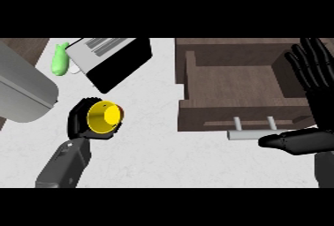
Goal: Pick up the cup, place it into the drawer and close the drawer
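A yellow cup (106, 116) is held upright with its mouth facing the view, left of centre over the white counter (157, 154). My left hand (79, 122) is curled round it from behind and below, hiding most of the cup's body. The brown wooden drawer (238, 81) stands pulled open at upper right, nothing inside it, with its grey bar handle (251, 133) on the near front. My right hand (320, 103) stands open at the right edge. Its fingers point up over the drawer's right wall and its thumb reaches left beside the handle's right end.
A light green object (60, 58) lies at the far left back. Beside it sits a tilted black and white flat appliance (112, 56). A large grey rounded body (23, 90) fills the left edge. Bare counter lies between the cup and the drawer.
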